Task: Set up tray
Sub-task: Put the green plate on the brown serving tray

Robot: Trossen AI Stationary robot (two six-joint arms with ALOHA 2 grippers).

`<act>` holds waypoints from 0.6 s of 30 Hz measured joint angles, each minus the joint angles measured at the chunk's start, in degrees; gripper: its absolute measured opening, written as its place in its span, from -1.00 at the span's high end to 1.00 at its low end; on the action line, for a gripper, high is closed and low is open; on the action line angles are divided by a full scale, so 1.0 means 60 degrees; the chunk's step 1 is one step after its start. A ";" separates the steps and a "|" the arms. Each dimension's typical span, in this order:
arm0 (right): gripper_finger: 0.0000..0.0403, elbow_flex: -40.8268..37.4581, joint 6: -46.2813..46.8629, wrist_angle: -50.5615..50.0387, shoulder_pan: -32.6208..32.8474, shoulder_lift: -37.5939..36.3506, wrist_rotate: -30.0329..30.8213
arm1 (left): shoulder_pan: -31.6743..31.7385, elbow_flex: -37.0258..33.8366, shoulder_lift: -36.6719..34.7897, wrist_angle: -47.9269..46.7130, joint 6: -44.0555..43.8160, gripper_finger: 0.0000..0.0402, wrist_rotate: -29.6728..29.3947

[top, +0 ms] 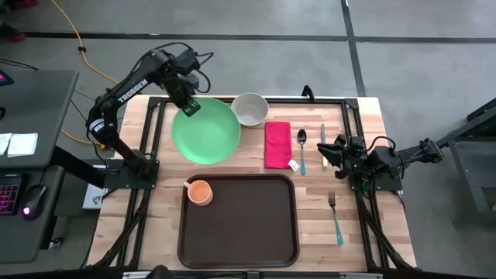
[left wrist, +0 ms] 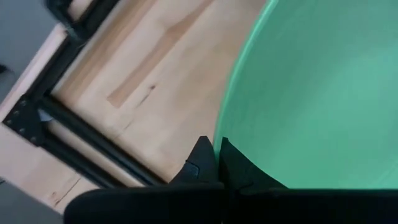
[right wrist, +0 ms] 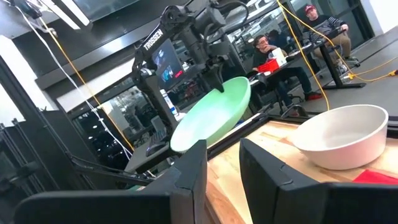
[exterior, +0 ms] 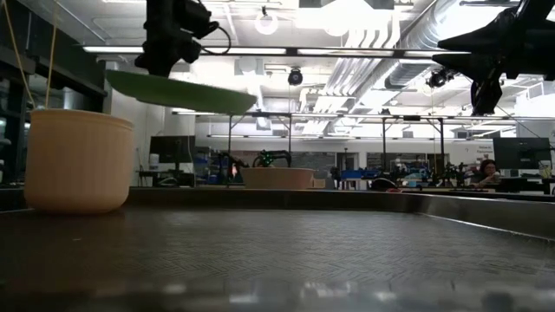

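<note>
Judging by how things lie, the setup is barely begun: only the small orange cup [top: 200,191] stands on the tray [top: 240,225], at its far left corner. The tray is a wide, dark brown plastic rectangle with rounded corners and a raised rim, its floor finely textured, and it sits at the near middle of the pale wooden tabletop [top: 163,186].

The left hand [top: 191,107] is pinched shut on the rim of the smooth, shallow green plate [top: 206,132], which hangs tilted above the tabletop, beyond the tray.

Left to place, I judge: the plate, the glossy white bowl [top: 250,108], the folded pink napkin [top: 277,144], the spoon [top: 301,147], a knife [top: 322,136] and the blue-handled fork [top: 335,217].

The right hand [top: 332,152] waits near the cutlery, fingers partly apart and holding nothing.
</note>
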 joint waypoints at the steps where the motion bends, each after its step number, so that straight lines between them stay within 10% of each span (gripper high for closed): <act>1: 0.63 0.0002 0.0000 -0.0001 0.0001 0.0000 0.0000 | -0.0114 0.0000 0.0000 -0.0004 -0.0015 0.93 0.0072; 18: 0.63 0.0001 -0.0010 -0.1596 0.0000 0.0004 -0.0863 | -0.2124 0.0000 0.0000 0.0113 -0.0843 0.93 0.1033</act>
